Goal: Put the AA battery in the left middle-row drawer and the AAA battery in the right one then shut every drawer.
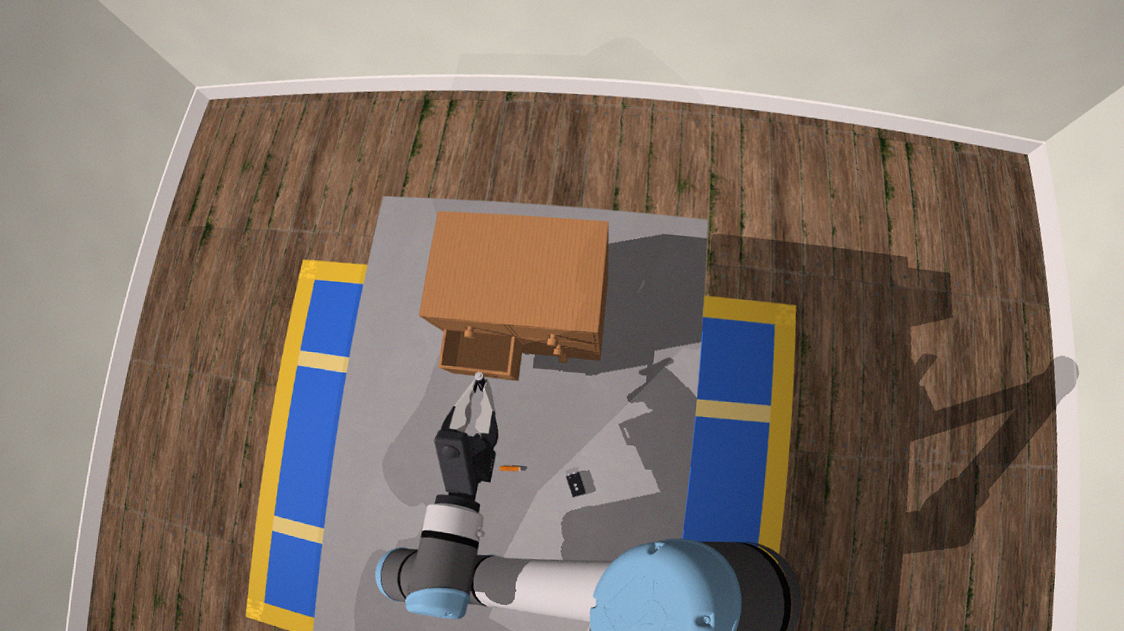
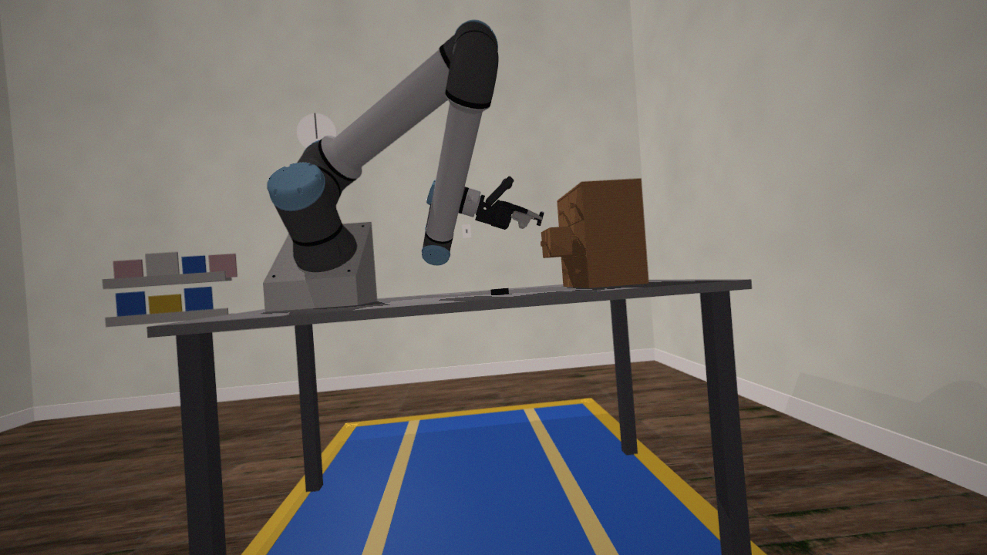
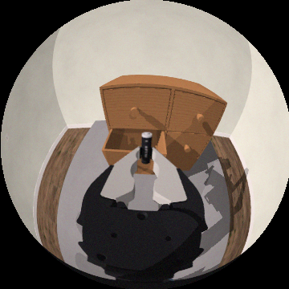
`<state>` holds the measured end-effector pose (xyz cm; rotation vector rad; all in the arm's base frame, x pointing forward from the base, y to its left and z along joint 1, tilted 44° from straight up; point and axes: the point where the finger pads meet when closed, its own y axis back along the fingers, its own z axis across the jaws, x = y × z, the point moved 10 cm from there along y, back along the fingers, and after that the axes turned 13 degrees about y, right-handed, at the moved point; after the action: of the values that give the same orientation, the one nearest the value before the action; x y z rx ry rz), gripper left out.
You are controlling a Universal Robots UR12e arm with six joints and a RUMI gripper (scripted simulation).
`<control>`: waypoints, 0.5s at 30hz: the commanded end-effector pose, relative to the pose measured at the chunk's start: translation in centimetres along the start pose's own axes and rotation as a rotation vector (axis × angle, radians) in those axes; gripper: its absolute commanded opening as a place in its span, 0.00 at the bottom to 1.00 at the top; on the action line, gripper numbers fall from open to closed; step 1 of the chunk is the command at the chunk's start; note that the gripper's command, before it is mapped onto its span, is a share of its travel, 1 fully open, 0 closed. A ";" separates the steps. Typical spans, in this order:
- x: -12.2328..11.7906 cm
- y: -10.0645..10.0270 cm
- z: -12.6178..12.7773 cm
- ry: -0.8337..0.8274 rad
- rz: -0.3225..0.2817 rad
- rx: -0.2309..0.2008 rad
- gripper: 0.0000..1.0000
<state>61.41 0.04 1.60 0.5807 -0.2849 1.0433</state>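
My gripper [image 1: 479, 380] is shut on a black battery with a silver end [image 3: 146, 147], held upright between the fingertips. It hovers just in front of the open left drawer [image 1: 480, 353] of the wooden chest [image 1: 515, 271], about level with the drawer's front edge in the side view [image 2: 538, 219]. The drawer [image 3: 128, 143] looks empty inside. The other drawers are shut. A small orange battery [image 1: 512, 468] lies on the table to the right of my wrist.
A small black block [image 1: 575, 482] lies on the table further right of the orange battery. The robot base [image 2: 317, 269] stands at the table's near end. A shelf with coloured boxes [image 2: 169, 286] stands off the table.
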 end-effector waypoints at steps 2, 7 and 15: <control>0.5 -1.2 0.1 0.000 0.000 0.000 0.05; 0.8 -2.2 0.2 0.000 0.000 0.000 0.05; 1.3 -3.4 0.3 0.000 0.000 0.000 0.05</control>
<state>64.33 -0.41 1.38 0.5808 -0.2847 1.0431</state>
